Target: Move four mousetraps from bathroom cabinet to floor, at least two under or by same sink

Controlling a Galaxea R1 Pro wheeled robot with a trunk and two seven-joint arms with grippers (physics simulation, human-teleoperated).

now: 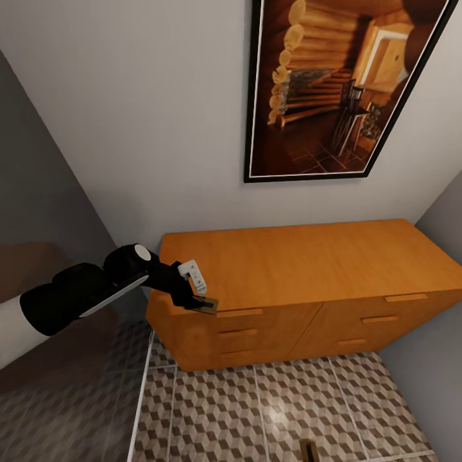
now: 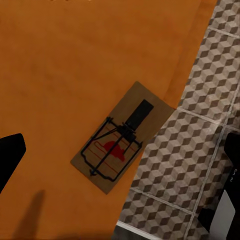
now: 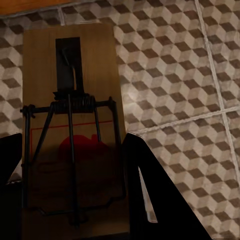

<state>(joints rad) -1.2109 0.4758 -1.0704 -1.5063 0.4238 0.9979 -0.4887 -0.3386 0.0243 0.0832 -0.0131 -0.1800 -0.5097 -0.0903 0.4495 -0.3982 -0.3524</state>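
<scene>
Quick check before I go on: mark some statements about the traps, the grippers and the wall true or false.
1. One mousetrap lies at the edge of the cabinet top. True.
2. The left gripper is clamped on it. False: its fingers stand wide apart, open, above it.
3. The right gripper holds a second mousetrap over the tiled floor. True.
4. The wall above the cabinet is bare. False: a framed picture hangs there.

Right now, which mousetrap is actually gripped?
The mousetrap clamped in the right tool, over floor tiles. The other mousetrap is untouched between the left tool's wide-open fingers, at the cabinet edge.
</scene>
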